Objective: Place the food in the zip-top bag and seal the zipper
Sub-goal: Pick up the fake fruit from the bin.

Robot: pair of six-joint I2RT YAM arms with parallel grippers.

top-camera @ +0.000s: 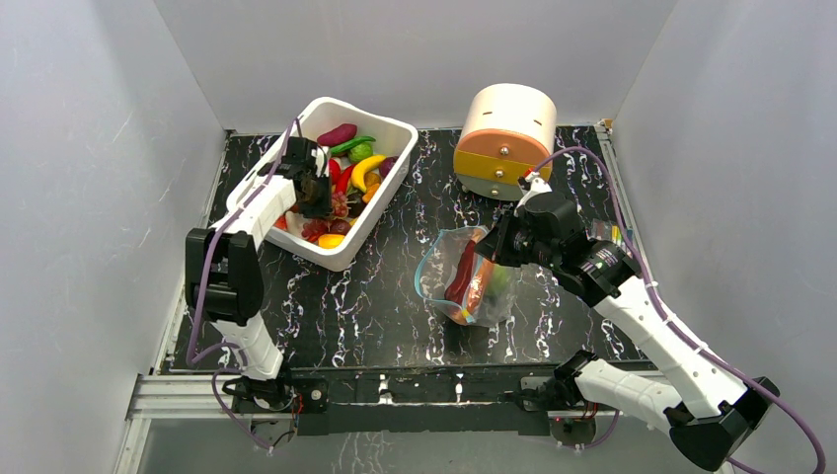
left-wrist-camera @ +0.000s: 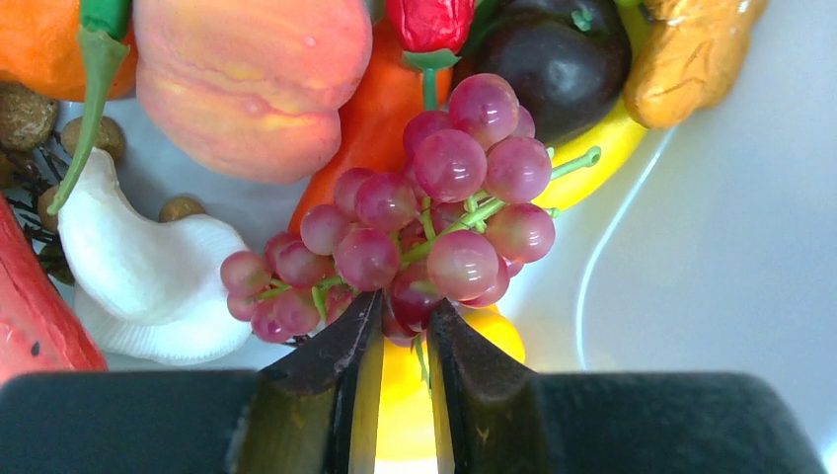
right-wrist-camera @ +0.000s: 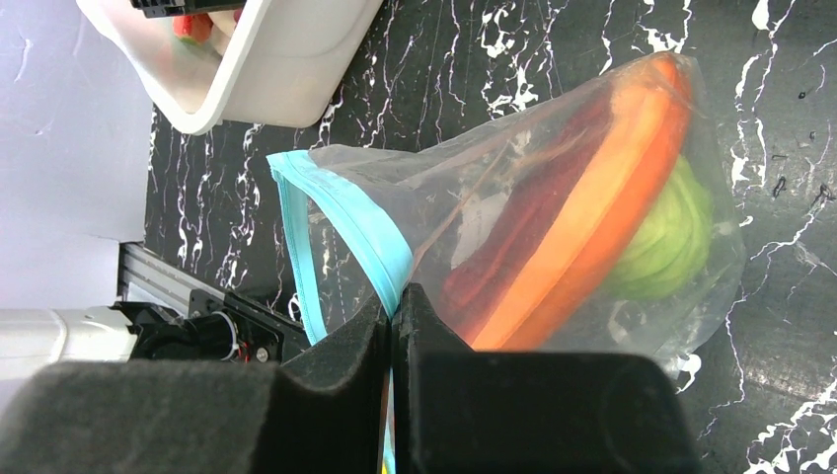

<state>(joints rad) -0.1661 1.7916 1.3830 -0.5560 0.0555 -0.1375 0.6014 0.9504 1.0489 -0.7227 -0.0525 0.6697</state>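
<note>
Starting with the left gripper [left-wrist-camera: 400,316]: down inside the white bin [top-camera: 345,252] at the back-left corner of the table [top-camera: 375,296], with fingers [left-wrist-camera: 316,365] narrowed right onto the bottom berries of the red grapes [left-wrist-camera: 424,217]. Pinching them from both sides, basically. Packed in around the bunch: a peach [left-wrist-camera: 247,79], an orange-red piece [left-wrist-camera: 370,118], a dark plum-looking thing [left-wrist-camera: 563,59], something yellow [left-wrist-camera: 602,148] underneath, plus a white curved piece [left-wrist-camera: 138,267].

Then the right gripper [right-wrist-camera: 395,306]: clamped fully together on the zipper [right-wrist-camera: 345,217], that blue-teal strip along the mouth of the zip-top bag [right-wrist-camera: 592,128]. Sitting roughly mid-table, a bit toward the right edge, well apart from the bin. Not sealed, with the mouth gaping open. Already inside: a long orange piece [right-wrist-camera: 592,217], a dark red one [right-wrist-camera: 513,247] right beside it, and a green cabbage [right-wrist-camera: 671,237] down at the closed end.

Also spotted a round cream-and-orange drum [top-camera: 503,138] by the back edge, just behind that right arm.
</note>
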